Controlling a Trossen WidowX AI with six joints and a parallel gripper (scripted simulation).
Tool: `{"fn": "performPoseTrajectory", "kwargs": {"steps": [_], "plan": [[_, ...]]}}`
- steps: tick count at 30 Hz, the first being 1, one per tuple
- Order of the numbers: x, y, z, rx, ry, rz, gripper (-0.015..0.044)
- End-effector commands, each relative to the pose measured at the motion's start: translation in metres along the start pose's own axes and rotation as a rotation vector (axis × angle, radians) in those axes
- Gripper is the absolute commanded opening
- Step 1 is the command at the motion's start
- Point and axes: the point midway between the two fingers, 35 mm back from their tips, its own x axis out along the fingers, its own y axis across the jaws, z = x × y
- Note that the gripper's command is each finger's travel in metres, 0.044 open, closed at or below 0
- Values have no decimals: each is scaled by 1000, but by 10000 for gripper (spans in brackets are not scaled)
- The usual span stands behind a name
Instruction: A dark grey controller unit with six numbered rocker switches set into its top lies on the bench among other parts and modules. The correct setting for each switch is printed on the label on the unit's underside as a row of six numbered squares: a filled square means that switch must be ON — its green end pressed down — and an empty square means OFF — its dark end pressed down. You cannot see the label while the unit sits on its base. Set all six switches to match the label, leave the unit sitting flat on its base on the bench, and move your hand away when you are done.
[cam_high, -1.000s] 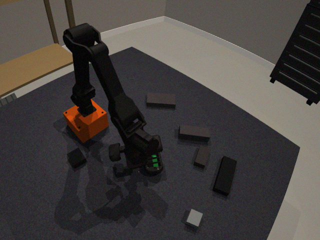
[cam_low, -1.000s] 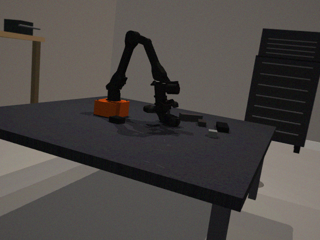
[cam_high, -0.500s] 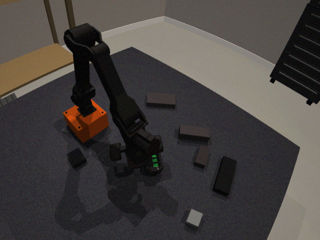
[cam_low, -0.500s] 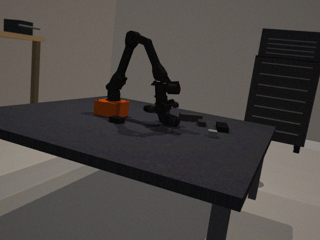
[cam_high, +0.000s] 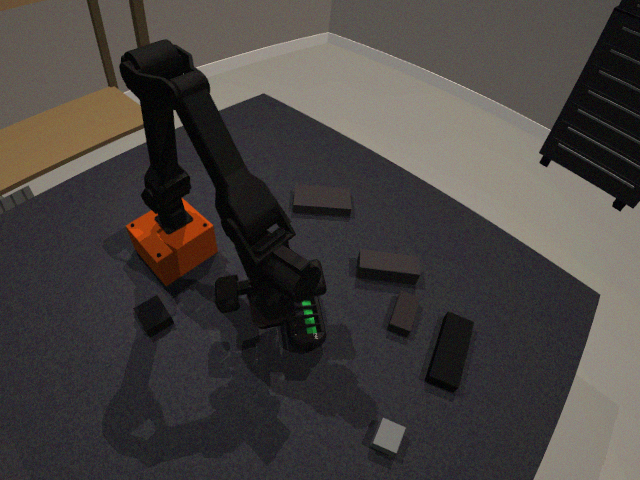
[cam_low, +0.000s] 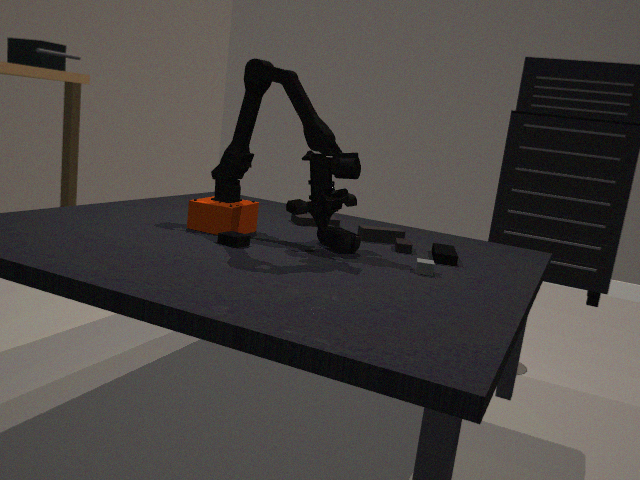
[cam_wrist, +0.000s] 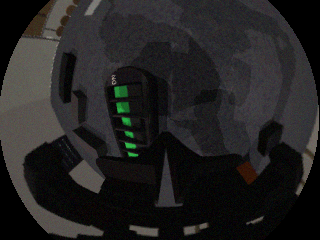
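Observation:
The dark grey controller unit (cam_high: 305, 341) (cam_low: 342, 241) (cam_wrist: 151, 112) lies on the bench, switches up. Green shows on all six switches in the wrist view; the two nearest the printed end show the widest green patches, the others narrower ones. I cannot tell each switch's setting surely. Its underside label is hidden. My gripper (cam_low: 321, 227) (cam_wrist: 166, 134) is shut and empty, pointing down close to the unit's end away from the print. Whether the tips touch it is unclear. In the top view the arm hides the fingertips and part of the unit.
Brown blocks (cam_high: 321, 200) (cam_high: 388, 267) (cam_high: 403, 313), a long black block (cam_high: 449, 351) and a pale block (cam_high: 389, 436) (cam_low: 425, 266) lie beyond the unit from the arm's base. A small black block (cam_high: 153, 315) (cam_low: 233, 239) lies near the orange base (cam_high: 175, 253) (cam_low: 222, 215).

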Motion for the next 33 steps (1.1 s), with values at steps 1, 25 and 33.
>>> {"fn": "performPoseTrajectory", "kwargs": {"steps": [1,25,33], "plan": [[-22,4,5,-11,-17,28,0],[-46,61,-53,-19,-35,-165,368],[-43,61,-54,-19,-35,-168,440]]}}
